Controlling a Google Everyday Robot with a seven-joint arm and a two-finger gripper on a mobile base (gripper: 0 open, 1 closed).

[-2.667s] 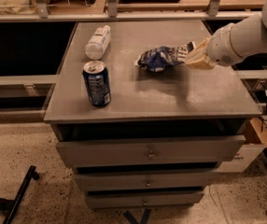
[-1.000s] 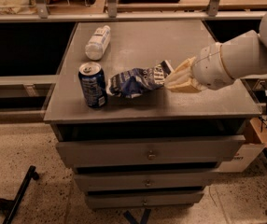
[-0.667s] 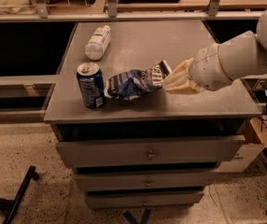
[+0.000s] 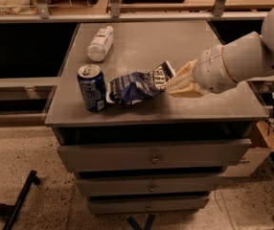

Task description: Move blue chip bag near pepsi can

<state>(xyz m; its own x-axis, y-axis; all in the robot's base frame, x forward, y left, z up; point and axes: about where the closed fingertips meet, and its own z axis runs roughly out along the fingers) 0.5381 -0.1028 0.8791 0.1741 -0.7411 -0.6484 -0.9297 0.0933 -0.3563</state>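
The blue chip bag [image 4: 134, 86] lies crumpled on the grey cabinet top [image 4: 213, 104], its left end touching or almost touching the pepsi can [image 4: 91, 87]. The can stands upright near the front left of the top, silver lid up. My gripper [image 4: 174, 84], pale beige on a white arm coming in from the right, is right at the bag's right end, low over the top. I cannot tell whether it still grips the bag's edge.
A clear plastic bottle with a white label [image 4: 100, 43] lies on its side at the back left of the top. Drawers [image 4: 152, 158] sit below the front edge. A shelf rail runs behind the cabinet. A black stand leg [image 4: 22, 195] lies on the floor at the lower left.
The bag was carried left from the middle of the top to beside the can, which shifted slightly left. Over the last second the gripper and bag barely moved.
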